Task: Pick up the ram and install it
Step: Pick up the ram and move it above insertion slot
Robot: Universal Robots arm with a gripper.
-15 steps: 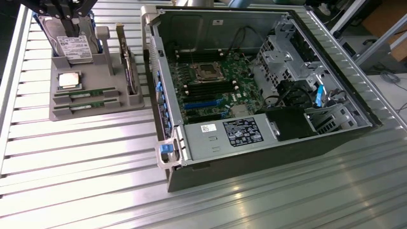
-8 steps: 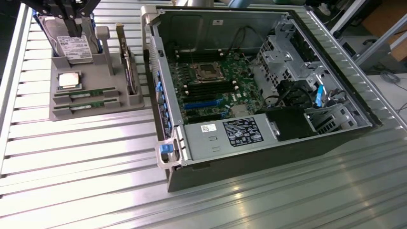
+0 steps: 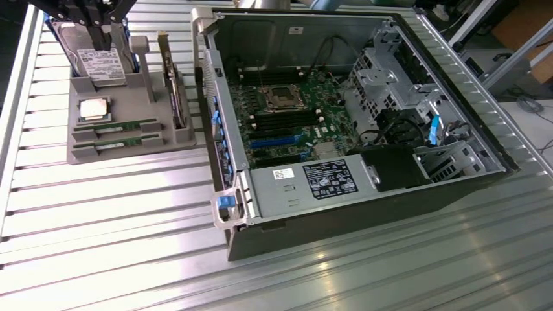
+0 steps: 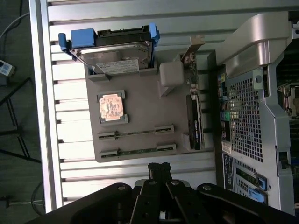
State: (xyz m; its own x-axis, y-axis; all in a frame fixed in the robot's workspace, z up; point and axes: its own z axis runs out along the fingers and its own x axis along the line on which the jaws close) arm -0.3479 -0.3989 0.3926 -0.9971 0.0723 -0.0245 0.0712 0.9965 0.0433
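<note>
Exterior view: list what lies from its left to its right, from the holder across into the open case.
ram sticks → upright card → processor socket → drive cage

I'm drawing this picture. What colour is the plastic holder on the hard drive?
Blue. The holder shows best in the wrist view.

Black, angular, jointed gripper (image 4: 159, 167)
</note>
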